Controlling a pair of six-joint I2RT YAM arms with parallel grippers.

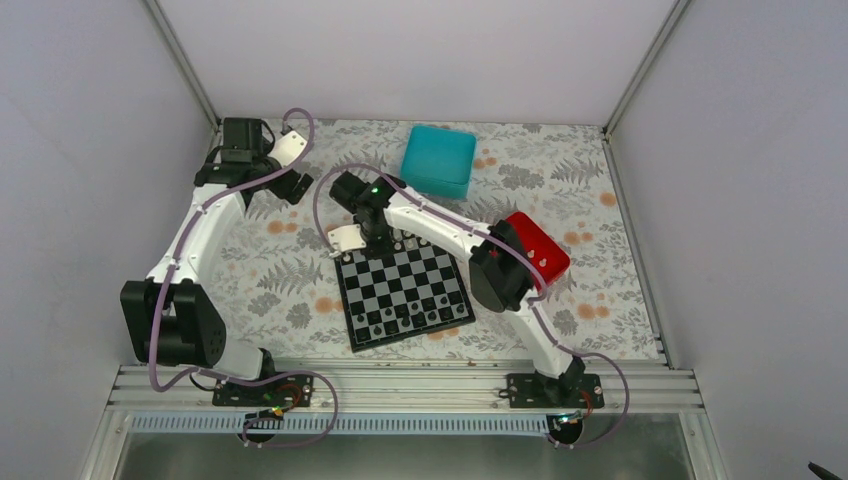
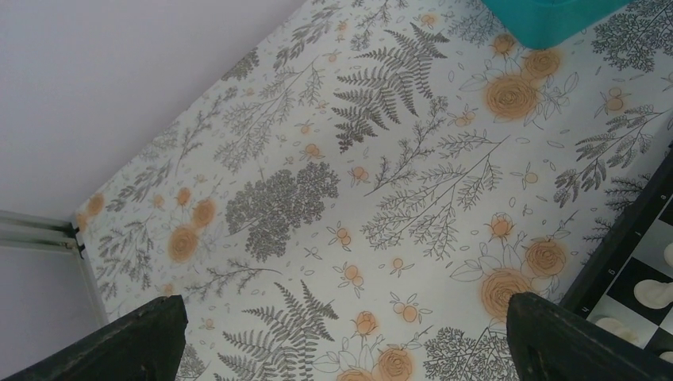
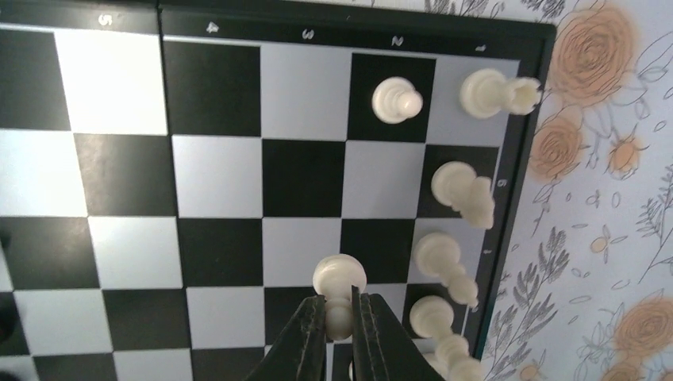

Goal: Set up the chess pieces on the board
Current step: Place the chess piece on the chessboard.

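Top external: board (image 1: 405,295) lies on the floral cloth (image 1: 300,270) between the arms, dark pieces (image 1: 420,320) in its near rows. The right gripper (image 1: 378,240) hangs over its far edge, among white pieces (image 1: 408,243); the left gripper (image 1: 293,185) is off to the far left. A teal box (image 1: 440,160) and a red tray (image 1: 540,250) sit beyond

Left wrist: left gripper (image 2: 345,309) is spread wide over bare cloth (image 2: 317,198), holding nothing. A board (image 2: 627,238) corner with white pieces (image 2: 655,294) shows at right

Right wrist: right gripper (image 3: 340,313) is pinched narrowly on a white pawn (image 3: 340,282) over the second row; other white pieces (image 3: 464,194) line the edge row beside it
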